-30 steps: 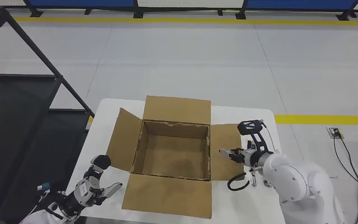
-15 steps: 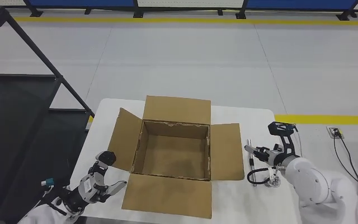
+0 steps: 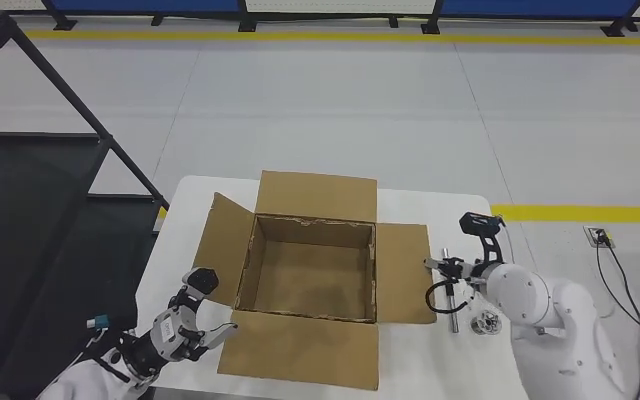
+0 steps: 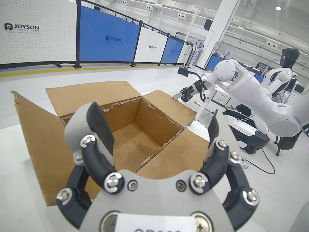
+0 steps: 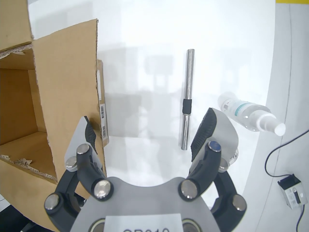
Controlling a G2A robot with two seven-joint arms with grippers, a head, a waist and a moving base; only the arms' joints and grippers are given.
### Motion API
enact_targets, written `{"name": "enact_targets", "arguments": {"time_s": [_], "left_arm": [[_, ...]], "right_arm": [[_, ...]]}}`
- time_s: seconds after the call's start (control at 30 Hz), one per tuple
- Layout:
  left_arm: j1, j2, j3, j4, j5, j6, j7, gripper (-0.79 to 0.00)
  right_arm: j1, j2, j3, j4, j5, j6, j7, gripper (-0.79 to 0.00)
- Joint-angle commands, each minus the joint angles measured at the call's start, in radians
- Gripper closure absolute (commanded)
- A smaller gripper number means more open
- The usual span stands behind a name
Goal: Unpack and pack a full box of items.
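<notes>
1. Since a second ago the right gripper (image 5: 147, 126) has been swinging out over the right side of the table (image 3: 450, 215) and is now coming back toward the box (image 3: 318, 195), while the left gripper (image 4: 154, 119) is edging closer to the near-left flap.
2. Both pincers are gaping wide and carrying nothing. The right one is hanging above bare table between the right flap and the metal rod (image 5: 187, 97).
3. The box is sitting open at mid-table, flaps spread and its floor showing bare. The rod is lying and a spray bottle (image 5: 246, 115) is standing on the table to its right, near each other but apart.
4. Unpacking is looking finished, so packing is probably beginning.
5. Next, the right gripper is needing to drop over the rod, straddling it crosswise. The smooth round shaft is likely to roll if nudged.
</notes>
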Motion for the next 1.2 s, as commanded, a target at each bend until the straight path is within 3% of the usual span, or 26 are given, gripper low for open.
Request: {"name": "enact_targets", "arguments": {"time_s": [0.0, 0.07, 0.17, 0.47, 0.6, 0.77, 1.17], "left_arm": [[0.002, 0.0, 0.002, -0.001, 0.003, 0.001, 0.004, -0.785], [0.004, 0.0, 0.002, -0.003, 0.006, 0.004, 0.011, -0.785], [0.009, 0.0, 0.002, -0.004, 0.01, 0.008, 0.02, -0.785], [-0.006, 0.002, 0.021, -0.003, 0.014, 0.015, 0.007, -0.785], [-0.013, 0.004, 0.027, -0.002, 0.011, 0.016, 0.001, -0.785], [-0.015, 0.006, 0.03, -0.001, 0.007, 0.016, -0.002, -0.785], [-0.009, 0.01, 0.024, -0.004, -0.011, 0.015, -0.007, -0.785]], "right_arm": [[0.05, 0.0, -0.011, 0.069, -0.024, 0.028, 0.013, -0.683], [0.081, -0.002, -0.011, 0.122, -0.006, 0.047, 0.014, -0.616], [0.101, -0.001, -0.007, 0.18, 0.013, 0.044, 0.017, -0.434], [0.131, 0.008, -0.047, 0.282, -0.028, -0.01, 0.099, -0.468], [0.144, 0.01, -0.07, 0.335, -0.056, -0.024, 0.121, -0.44], [0.163, 0.011, -0.088, 0.408, -0.064, -0.056, 0.118, -0.336], [0.23, 0.001, -0.157, 0.544, -0.08, -0.058, 0.084, -0.345]]}}
